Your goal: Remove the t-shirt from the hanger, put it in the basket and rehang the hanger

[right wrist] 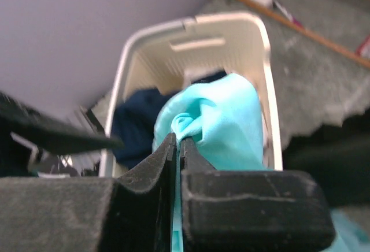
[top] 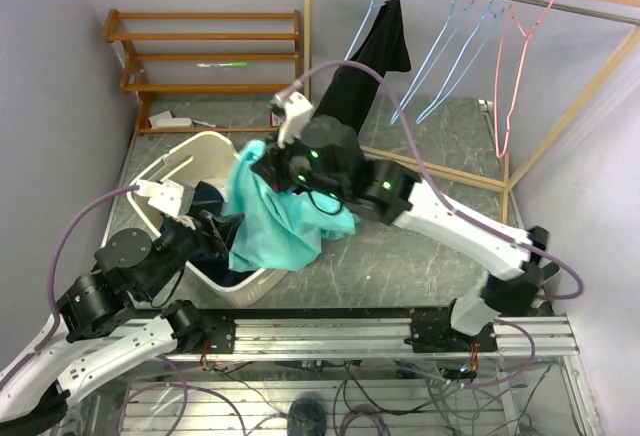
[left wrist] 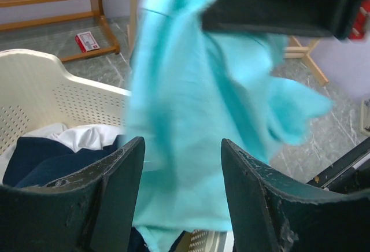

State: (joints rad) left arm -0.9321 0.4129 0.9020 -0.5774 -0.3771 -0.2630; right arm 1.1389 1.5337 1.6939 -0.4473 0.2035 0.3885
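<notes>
My right gripper (right wrist: pixel 177 148) pins the t-shirt (top: pixel 280 221) above the basket (top: pixel 190 151), left of centre. My left gripper (left wrist: pixel 182 148) sits just left of it. Clothes (left wrist: pixel 46 159) in basket. Shelf (top: pixel 210 51) behind basket, rack (top: pixel 308 36) back right.

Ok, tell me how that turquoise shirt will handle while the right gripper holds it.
Probably floppy: the turquoise shirt hangs in loose folds from the right gripper, shut on one bunched bit. Likely light, since that small pinch carries it. It may swing and drape over the basket rim.
</notes>
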